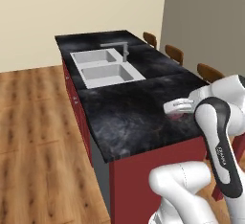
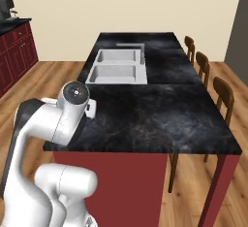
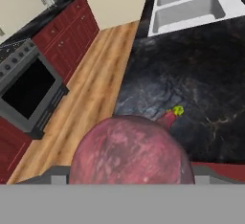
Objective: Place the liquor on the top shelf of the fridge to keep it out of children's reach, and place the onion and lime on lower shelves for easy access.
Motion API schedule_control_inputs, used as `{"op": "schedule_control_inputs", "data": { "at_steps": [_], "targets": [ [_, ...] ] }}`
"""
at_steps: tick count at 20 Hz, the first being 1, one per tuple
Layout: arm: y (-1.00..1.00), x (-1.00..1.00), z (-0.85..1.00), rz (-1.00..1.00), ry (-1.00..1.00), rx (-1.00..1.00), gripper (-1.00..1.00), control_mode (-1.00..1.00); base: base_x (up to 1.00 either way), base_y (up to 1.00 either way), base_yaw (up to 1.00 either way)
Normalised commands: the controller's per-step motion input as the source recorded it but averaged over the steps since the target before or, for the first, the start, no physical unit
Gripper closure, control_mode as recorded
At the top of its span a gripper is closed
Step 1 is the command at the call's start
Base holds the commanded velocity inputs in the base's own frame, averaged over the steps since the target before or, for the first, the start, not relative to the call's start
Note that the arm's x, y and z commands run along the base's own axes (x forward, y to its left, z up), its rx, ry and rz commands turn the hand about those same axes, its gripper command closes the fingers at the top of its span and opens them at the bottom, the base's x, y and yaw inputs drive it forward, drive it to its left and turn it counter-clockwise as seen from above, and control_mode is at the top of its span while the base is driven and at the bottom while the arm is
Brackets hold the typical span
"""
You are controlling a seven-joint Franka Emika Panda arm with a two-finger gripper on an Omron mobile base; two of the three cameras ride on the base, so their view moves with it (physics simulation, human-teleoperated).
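Observation:
The onion [image 3: 130,150], a pinkish-red ball with a small stem tip, looms large at the bottom of the hand view, close to the camera. My gripper [image 1: 178,108] hangs over the right part of the black island counter [image 1: 129,113], shut on the onion [image 1: 176,117], which peeks out red just under the hand. The fingertips show on either side of the onion in the hand view. The liquor, the lime, the fridge and its shelves are out of view.
A double white sink [image 1: 106,67] with a faucet [image 1: 125,50] sits in the far half of the island. Wooden chairs [image 2: 224,95] line its right side. An oven [image 3: 28,91] and red cabinets [image 3: 72,27] stand across the wooden floor [image 3: 91,103].

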Motion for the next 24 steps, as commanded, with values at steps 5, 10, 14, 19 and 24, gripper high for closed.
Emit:
{"op": "schedule_control_inputs", "data": {
  "at_steps": [5, 10, 14, 19, 24],
  "targets": [
    [0.05, -0.16, 0.55, 0.03, 0.01, -0.11, 1.00, -1.00, 0.00, 0.00, 0.00],
    [0.09, -0.09, 0.27, -0.11, 0.00, -0.17, 1.00, -1.00, 0.00, 0.00, 0.00],
    [0.09, -0.12, 0.11, -0.15, 0.00, -0.16, 1.00, -1.00, 0.00, 0.00, 0.00],
    [0.02, -0.19, 0.00, -0.10, 0.00, -0.11, 1.00, -1.00, 0.00, 0.00, 0.00],
    [-0.01, -0.34, 0.00, -0.04, -0.01, -0.02, 1.00, -1.00, 0.00, 0.00, 0.00]
  ]
}}
